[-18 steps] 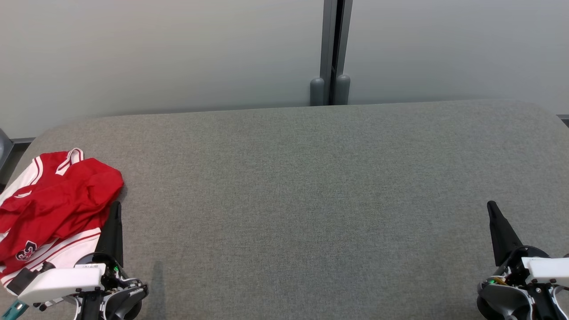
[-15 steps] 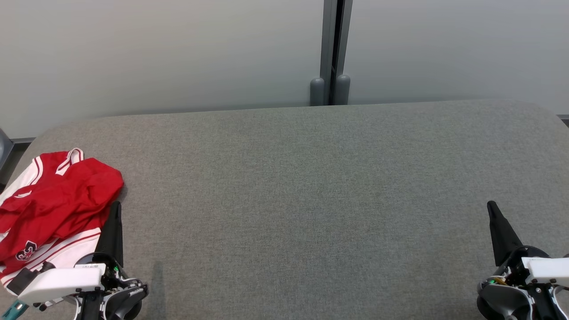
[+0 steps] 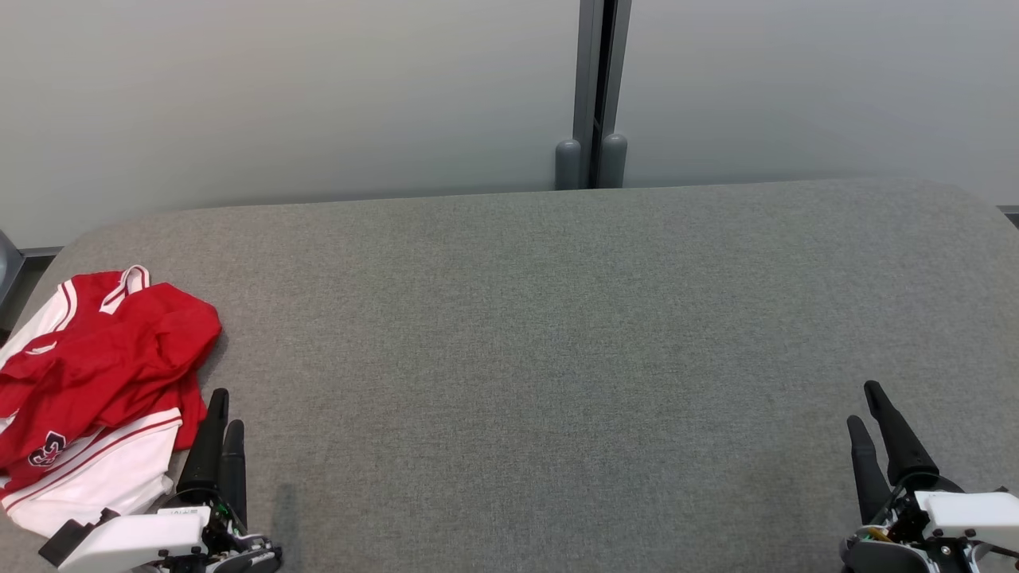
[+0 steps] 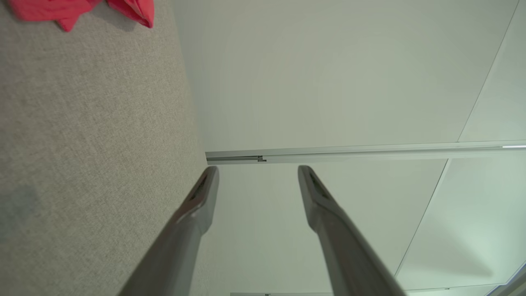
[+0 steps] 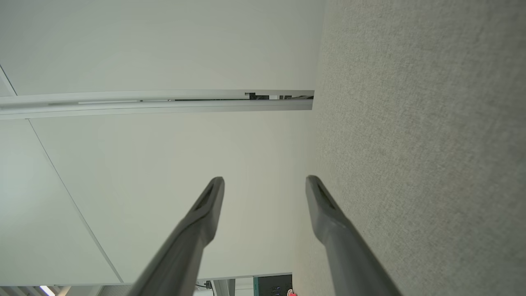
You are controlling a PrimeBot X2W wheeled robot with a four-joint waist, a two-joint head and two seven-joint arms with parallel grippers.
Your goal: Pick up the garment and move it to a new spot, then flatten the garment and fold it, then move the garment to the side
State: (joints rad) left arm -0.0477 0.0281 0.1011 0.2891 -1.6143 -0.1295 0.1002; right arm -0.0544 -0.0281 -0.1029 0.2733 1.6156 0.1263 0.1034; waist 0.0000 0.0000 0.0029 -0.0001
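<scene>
Head view: garment (image 3: 95, 374) on bench (image 3: 557, 358) left, lengthwise near-to-far, collar (image 3: 127, 280) pointing away. Left gripper (image 3: 226, 410) and right gripper (image 3: 863, 404) spread, empty.

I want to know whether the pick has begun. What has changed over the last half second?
Both arms drew back toward the robot, lower in the head view. The left tool now sits beside the near edge of the crumpled red and white garment, and the right tool pulled back too. Both are open and empty. The garment and the grey fabric-covered table stayed put.
</scene>
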